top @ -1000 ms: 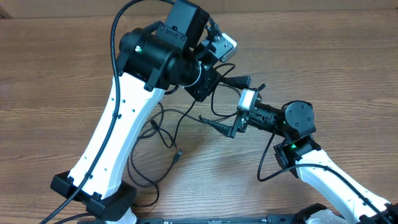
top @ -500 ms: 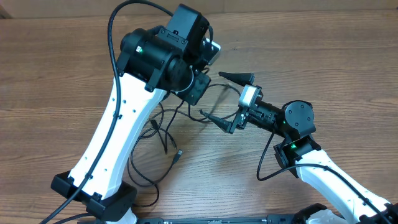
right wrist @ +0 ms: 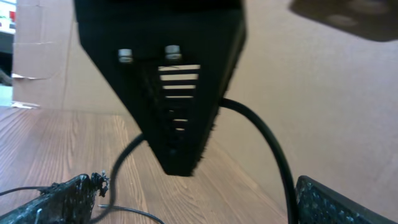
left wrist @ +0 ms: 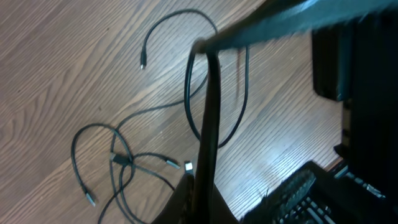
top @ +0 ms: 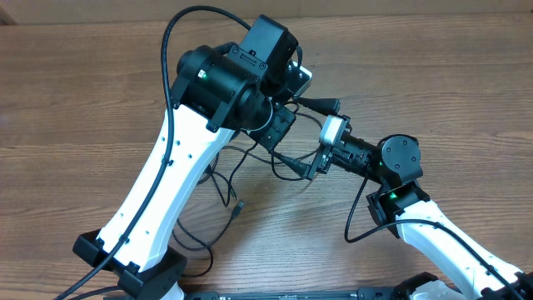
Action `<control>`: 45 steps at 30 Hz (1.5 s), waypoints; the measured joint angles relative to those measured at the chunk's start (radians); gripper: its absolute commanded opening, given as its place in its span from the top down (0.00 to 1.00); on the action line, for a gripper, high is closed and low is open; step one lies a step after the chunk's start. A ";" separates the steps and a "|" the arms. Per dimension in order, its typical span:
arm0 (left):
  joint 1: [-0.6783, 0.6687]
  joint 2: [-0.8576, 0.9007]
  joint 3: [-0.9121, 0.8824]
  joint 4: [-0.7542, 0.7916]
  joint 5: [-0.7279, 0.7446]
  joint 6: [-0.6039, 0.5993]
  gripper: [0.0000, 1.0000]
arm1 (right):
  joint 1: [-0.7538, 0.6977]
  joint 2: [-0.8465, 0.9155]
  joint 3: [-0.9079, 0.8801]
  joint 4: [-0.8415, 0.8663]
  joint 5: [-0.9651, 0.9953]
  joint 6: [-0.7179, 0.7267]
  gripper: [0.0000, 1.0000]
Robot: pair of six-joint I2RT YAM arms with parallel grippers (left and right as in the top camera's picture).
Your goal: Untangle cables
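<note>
My left gripper [left wrist: 202, 186] is shut on one thin black cable [left wrist: 209, 118], which runs up from its jaws and loops back down toward the table. In the overhead view the left wrist [top: 250, 83] hides that grip. The other cables [top: 221, 177] lie tangled on the wood below, with small plugs at their ends [left wrist: 91, 199]. My right gripper [top: 306, 133] is open, one finger [top: 323, 105] on each side of the left gripper's tip. In the right wrist view the left gripper's black tip [right wrist: 177, 118] hangs between the right fingers [right wrist: 59, 199], with a cable [right wrist: 273, 149] beside it.
The wooden table [top: 433, 67] extends on all sides. The right arm's own thick wire [top: 354, 223] loops beside its wrist. A black rail [top: 291, 295] runs along the near edge. A cardboard wall [right wrist: 37, 62] stands beyond the table.
The left arm moved a little left, then came back right and down, its gripper now between the right gripper's fingers. The right arm has stayed still and open.
</note>
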 measured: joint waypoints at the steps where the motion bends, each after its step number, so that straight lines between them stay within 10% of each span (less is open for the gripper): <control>1: 0.000 0.000 0.000 0.004 0.003 0.000 0.96 | 0.000 0.000 0.000 0.000 -0.007 0.000 0.00; 39: -0.088 0.012 0.000 0.195 0.048 -0.164 0.91 | 0.006 0.000 0.000 -0.048 -0.046 0.003 0.00; 44: -0.088 0.012 0.000 0.144 -0.035 -0.166 0.67 | 0.006 0.000 0.000 -0.121 -0.021 0.004 0.00; 45: -0.088 0.012 0.000 0.134 -0.058 -0.165 0.31 | 0.006 0.000 0.000 -0.142 -0.005 0.004 0.00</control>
